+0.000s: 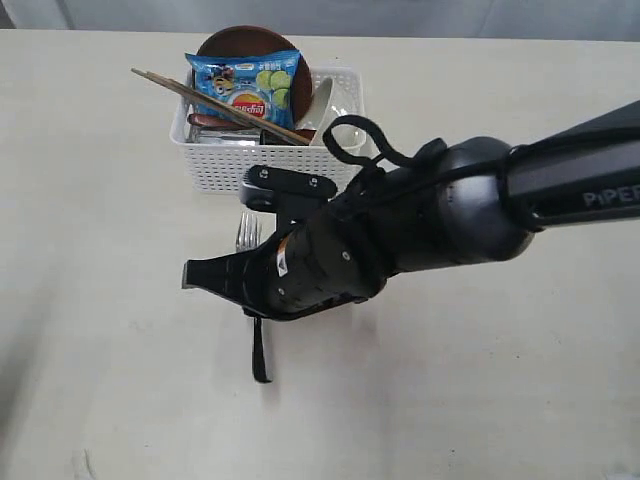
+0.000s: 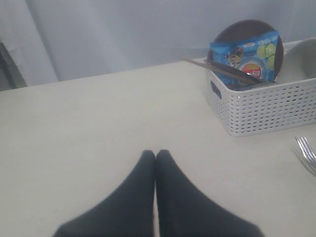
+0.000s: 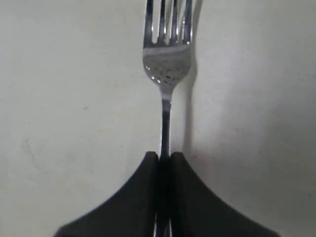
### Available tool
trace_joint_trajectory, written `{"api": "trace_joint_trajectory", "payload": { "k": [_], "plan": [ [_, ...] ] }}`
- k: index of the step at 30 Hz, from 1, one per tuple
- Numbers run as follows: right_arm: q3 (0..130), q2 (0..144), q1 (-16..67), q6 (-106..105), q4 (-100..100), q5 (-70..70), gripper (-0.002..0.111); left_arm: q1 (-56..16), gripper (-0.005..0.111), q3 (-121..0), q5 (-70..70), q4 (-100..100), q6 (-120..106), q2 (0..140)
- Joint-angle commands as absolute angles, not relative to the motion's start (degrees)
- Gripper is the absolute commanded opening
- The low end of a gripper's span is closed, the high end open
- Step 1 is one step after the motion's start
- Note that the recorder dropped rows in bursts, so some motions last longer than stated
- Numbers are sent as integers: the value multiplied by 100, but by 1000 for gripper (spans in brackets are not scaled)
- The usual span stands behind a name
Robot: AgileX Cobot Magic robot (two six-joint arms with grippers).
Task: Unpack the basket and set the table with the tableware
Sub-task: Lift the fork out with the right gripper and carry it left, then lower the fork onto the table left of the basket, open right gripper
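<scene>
Right gripper (image 3: 164, 157) pinched narrow on fork (image 3: 166, 64) handle, tines ahead, likely to lay it flat | fork sat low over table (image 3: 74, 98), just beside basket (image 1: 225, 165), contact unclear | left gripper (image 2: 155, 154) was closed, empty, apart from the work.

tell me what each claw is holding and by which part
The right claw grips the fork by its handle, just behind the neck. The left claw is shut, holding nothing.
</scene>
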State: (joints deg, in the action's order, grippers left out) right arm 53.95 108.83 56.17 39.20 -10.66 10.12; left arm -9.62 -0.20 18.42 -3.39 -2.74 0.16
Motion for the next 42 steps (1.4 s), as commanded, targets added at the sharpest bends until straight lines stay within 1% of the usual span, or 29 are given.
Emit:
{"api": "trace_joint_trajectory", "payload": {
  "k": [1, 11, 16, 23, 24, 25, 29, 30, 38, 42],
  "plan": [
    [5392, 10994, 5641, 3957, -1190, 890, 0, -1000, 0, 0, 1833, -273, -283, 0],
    [5392, 10998, 6025, 3982, -1348, 758, 0, -1000, 0, 0, 1833, -273, -283, 0],
    [5392, 11008, 6041, 3982, -1767, 574, 0, -1000, 0, 0, 1833, -273, -283, 0],
    [5392, 11036, 6072, 3962, -1800, 485, 0, -1000, 0, 0, 1833, -273, -283, 0],
    [5392, 11036, 6072, 3967, -1800, 485, 2, -1000, 0, 0, 1833, -273, -283, 0],
    [5392, 11036, 6072, 3967, -1800, 485, 7, -1000, 0, 0, 1833, -273, -283, 0],
    [5392, 11036, 6072, 3957, -1786, 485, 35, -1000, 0, 0, 1833, -273, -283, 0],
    [5392, 11036, 6072, 3957, -1786, 485, 39, -1000, 0, 0, 1833, -273, -283, 0],
    [5620, 11023, 5987, 3515, -1710, 702, 40, -1000, 0, 0, 1833, -273, -283, 0],
    [6235, 11023, 5804, 3176, -1419, 1940, 40, -1000, 0, 0, 1833, -273, -283, 0]
  ]
}}
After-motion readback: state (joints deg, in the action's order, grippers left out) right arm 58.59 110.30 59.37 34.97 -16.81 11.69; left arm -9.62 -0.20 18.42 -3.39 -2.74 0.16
